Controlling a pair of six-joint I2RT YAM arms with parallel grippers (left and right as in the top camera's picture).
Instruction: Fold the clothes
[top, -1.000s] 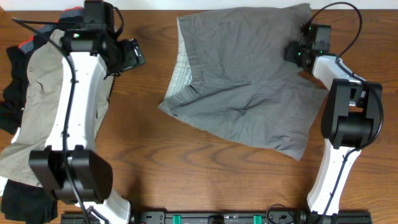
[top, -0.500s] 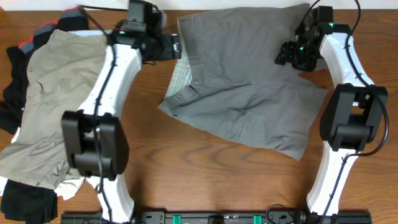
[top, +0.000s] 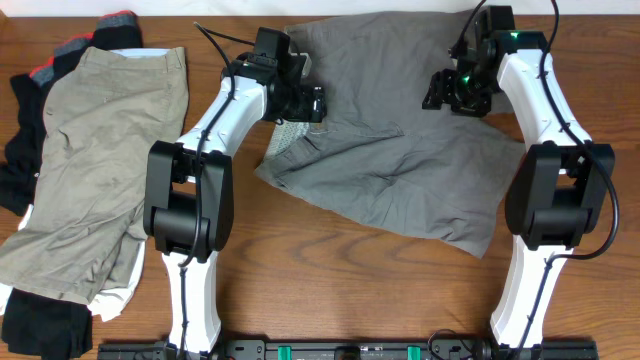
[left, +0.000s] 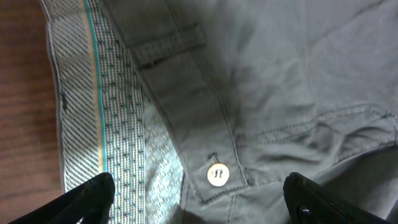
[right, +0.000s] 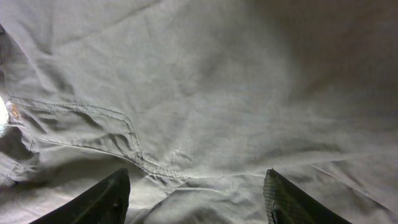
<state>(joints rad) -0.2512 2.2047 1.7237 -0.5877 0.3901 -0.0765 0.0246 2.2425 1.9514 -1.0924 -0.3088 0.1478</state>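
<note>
Dark grey shorts (top: 400, 160) lie spread across the middle and right of the table, waistband to the left with the pale patterned lining (top: 290, 105) folded open. My left gripper (top: 308, 103) is open just above the waistband; its view shows the lining (left: 118, 124), a pale button (left: 217, 175) and grey cloth between the fingers (left: 199, 202). My right gripper (top: 447, 88) is open over the upper right of the shorts; its view shows only grey cloth (right: 199, 93) between its fingers (right: 196, 199). Khaki-beige shorts (top: 90, 160) lie at the left.
A pile at the far left holds black pieces (top: 20, 150), a red-banded piece (top: 60, 60) and a white edge (top: 115, 300) under the khaki shorts. Bare wood table (top: 330, 270) lies in front of the grey shorts.
My left arm swung right from the pile to the grey shorts' waistband. My right gripper moved left from the shorts' right edge to over the cloth.
</note>
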